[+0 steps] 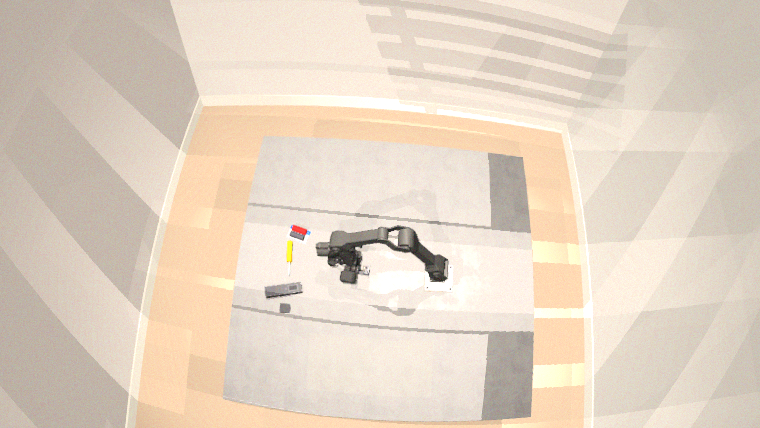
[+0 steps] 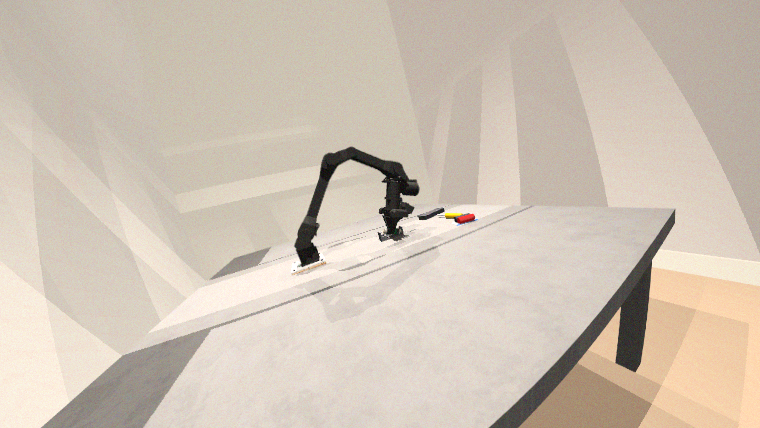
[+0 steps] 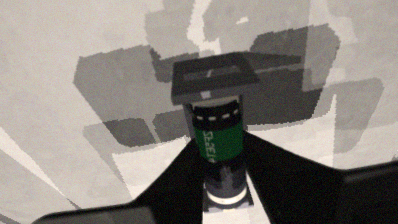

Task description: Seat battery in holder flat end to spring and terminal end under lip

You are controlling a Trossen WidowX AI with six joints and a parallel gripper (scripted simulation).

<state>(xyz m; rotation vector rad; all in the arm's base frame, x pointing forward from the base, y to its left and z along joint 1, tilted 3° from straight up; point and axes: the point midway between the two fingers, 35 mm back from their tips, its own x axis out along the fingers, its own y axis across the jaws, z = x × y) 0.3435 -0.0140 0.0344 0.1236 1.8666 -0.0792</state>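
Observation:
My gripper [image 1: 364, 270] [image 2: 392, 231] [image 3: 218, 141] is low over the table and shut on the battery, one dark finger on each side. The battery [image 3: 223, 139] has a green band between black parts and a bright ring at its near end. It lies lengthwise in line with the dark holder [image 3: 184, 96] [image 2: 383, 237]. The holder's raised end wall stands at the battery's far end, with a pale strip between them. Dark holder corners show beside the near end. The spring is hidden. I cannot tell whether the terminal end is under the lip or the battery is fully flat.
A red piece with blue ends [image 1: 299, 230] [image 2: 465, 217], a yellow screwdriver [image 1: 289, 250] [image 2: 453, 215], a long grey box [image 1: 283, 290] [image 2: 430, 213] and a small dark block [image 1: 285, 307] lie beyond the gripper. The arm stands on a white base plate [image 1: 438, 287].

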